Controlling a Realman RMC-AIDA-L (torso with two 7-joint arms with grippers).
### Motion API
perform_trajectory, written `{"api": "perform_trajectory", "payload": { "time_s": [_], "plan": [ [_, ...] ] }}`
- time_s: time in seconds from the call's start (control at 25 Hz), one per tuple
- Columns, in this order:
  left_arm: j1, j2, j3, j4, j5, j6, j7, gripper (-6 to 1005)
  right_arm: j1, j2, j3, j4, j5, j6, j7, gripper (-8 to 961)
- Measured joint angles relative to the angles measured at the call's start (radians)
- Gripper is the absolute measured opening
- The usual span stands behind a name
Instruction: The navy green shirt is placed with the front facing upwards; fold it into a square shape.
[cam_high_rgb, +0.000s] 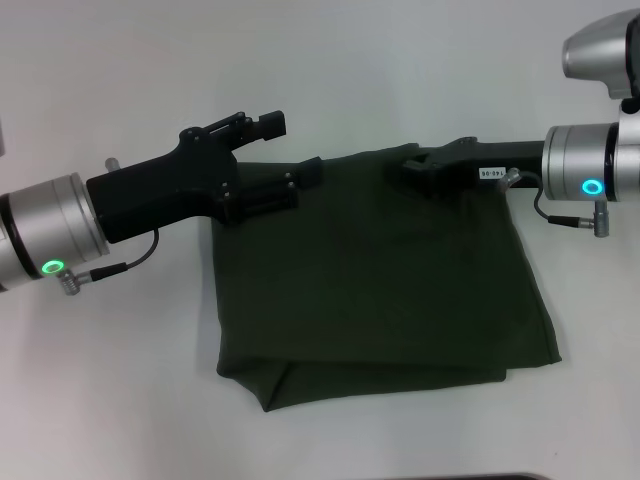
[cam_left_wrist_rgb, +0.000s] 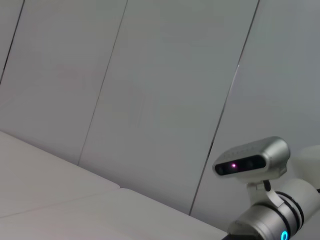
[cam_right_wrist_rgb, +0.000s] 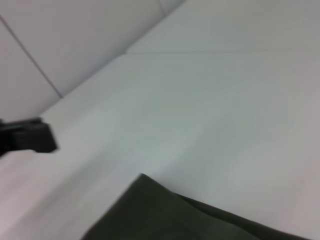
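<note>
The navy green shirt (cam_high_rgb: 385, 285) lies on the white table (cam_high_rgb: 120, 380), folded into a rough square of plain dark cloth, with a lower layer sticking out along its near edge. My left gripper (cam_high_rgb: 300, 180) reaches in from the left and sits at the shirt's far left corner. Coming in from the right, my right gripper (cam_high_rgb: 420, 165) moves over the shirt's far edge near the middle. In the right wrist view a corner of the shirt (cam_right_wrist_rgb: 190, 220) shows, with a black part of the left gripper (cam_right_wrist_rgb: 30, 137) beyond it.
White table surface (cam_high_rgb: 330, 70) surrounds the shirt on all sides. A panelled wall (cam_left_wrist_rgb: 150, 100) stands behind the table. The left wrist view catches the right arm's silver wrist camera (cam_left_wrist_rgb: 252, 160).
</note>
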Motion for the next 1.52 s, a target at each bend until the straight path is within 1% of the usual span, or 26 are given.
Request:
{"api": "perform_trajectory", "payload": {
  "time_s": [0.16,0.4,0.6,0.72,0.92,1.16,1.32,1.52],
  "plan": [
    [0.0,0.0,0.001,0.0,0.0,-0.001,0.0,847,-0.005,0.0,-0.003,0.02,-0.002,0.05,0.0,20],
    [-0.003,0.0,0.002,-0.001,0.0,-0.002,0.007,848,-0.008,0.002,-0.025,0.029,-0.002,0.09,-0.002,20],
    [-0.003,0.0,0.001,-0.009,0.0,-0.003,0.008,848,-0.003,0.003,-0.029,0.036,0.002,0.092,-0.01,20],
    [-0.002,0.0,0.0,-0.009,0.0,-0.003,0.009,848,-0.008,0.004,-0.023,0.029,0.02,0.071,-0.024,19],
    [-0.003,0.002,-0.001,-0.009,0.0,-0.002,0.009,847,-0.049,-0.001,-0.02,0.013,0.094,-0.02,-0.084,19],
    [-0.006,0.0,-0.002,-0.009,0.0,0.001,0.01,848,-0.122,-0.003,-0.018,-0.025,0.107,-0.096,-0.09,19],
    [-0.008,-0.002,0.0,-0.012,0.0,0.0,0.01,848,-0.161,-0.008,-0.017,-0.027,0.106,-0.096,-0.089,19],
    [-0.008,-0.002,0.001,-0.023,0.0,-0.001,0.014,847,-0.17,-0.009,-0.023,-0.017,0.1,-0.054,-0.08,19]
  ]
}}
